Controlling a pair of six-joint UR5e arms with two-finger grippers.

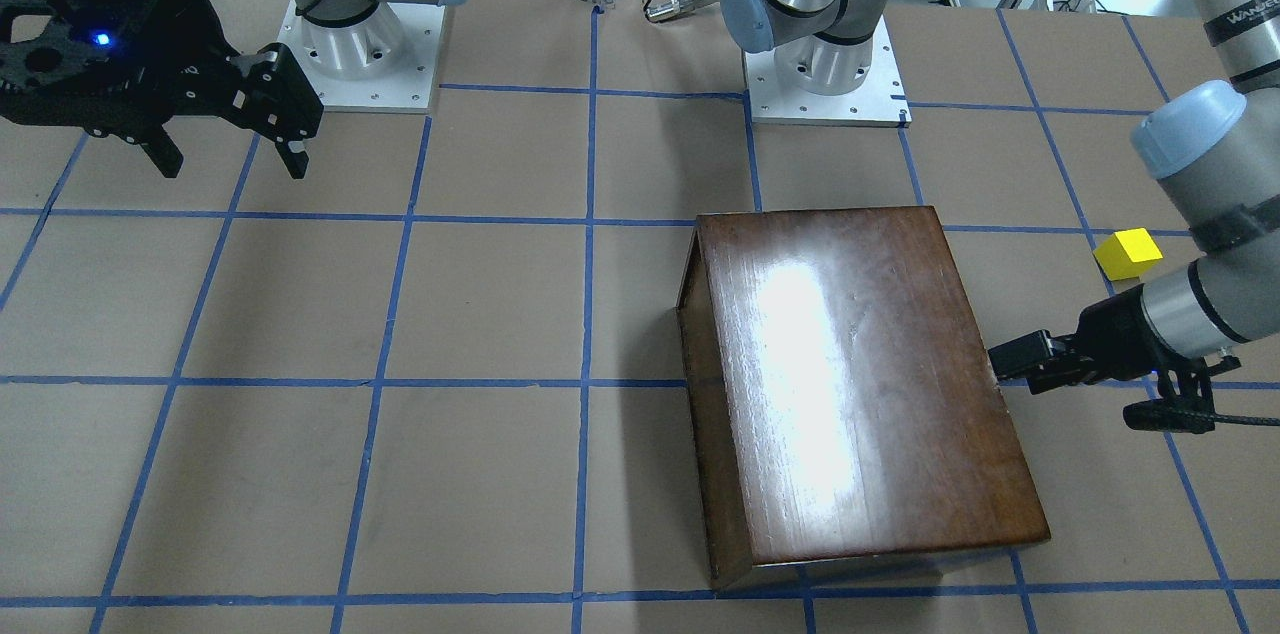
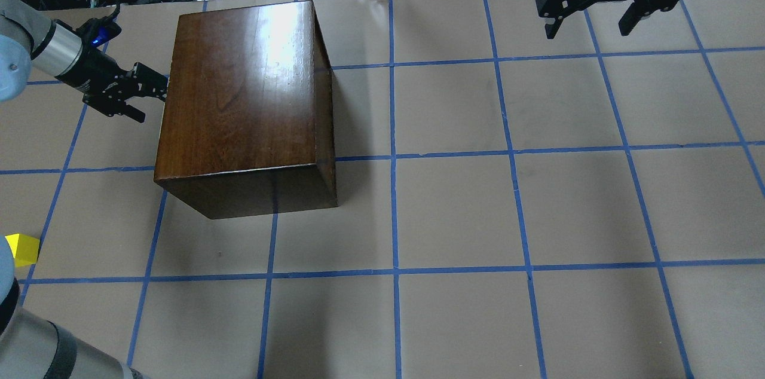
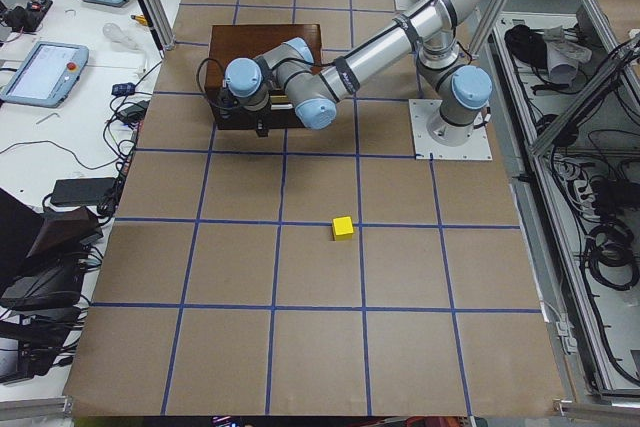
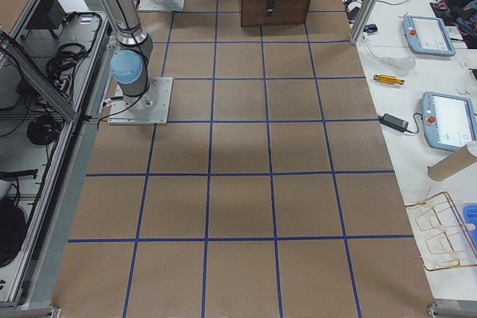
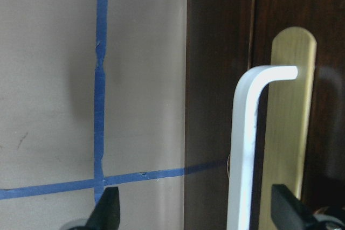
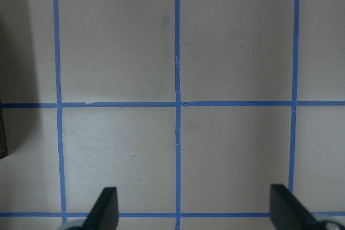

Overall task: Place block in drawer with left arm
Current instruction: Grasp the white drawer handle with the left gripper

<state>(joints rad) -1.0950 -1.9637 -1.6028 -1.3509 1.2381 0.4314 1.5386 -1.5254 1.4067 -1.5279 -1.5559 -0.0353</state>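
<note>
Yellow and plain-faced, the block (image 1: 1128, 254) is seen lying on the table (image 1: 300, 314), well apart from the wooden box (image 1: 850, 384), off the box's side toward the robot's left and nearer the robot's base than the box's middle. The drawer (image 5: 215, 106) is shut into that same side of the box, so only its dark front is shown, with a pale bent handle (image 5: 245, 149) mounted on a brass plate (image 5: 294, 133). The left gripper (image 2: 152, 98) is held close against this front with its jaws spread wide and nothing gripped; the handle is framed between the fingers, and contact cannot be judged. The left arm (image 3: 375, 47) is stretched from its base to the box, its forearm passing above the table just beside the block. On a black band of this arm, white lettering beginning "WAN" can be read; the rest is cut off. The right gripper (image 1: 232, 164) is hung in the air far from the box, on the box's other side, also spread wide and empty; print on its body is too small to read. The table is covered in brown paper marked into squares with blue tape (image 1: 585, 314). White mounting plates (image 1: 415, 64) carry the arms, and beyond the box cables and teach pendants (image 4: 449, 121) are laid on side benches.
</note>
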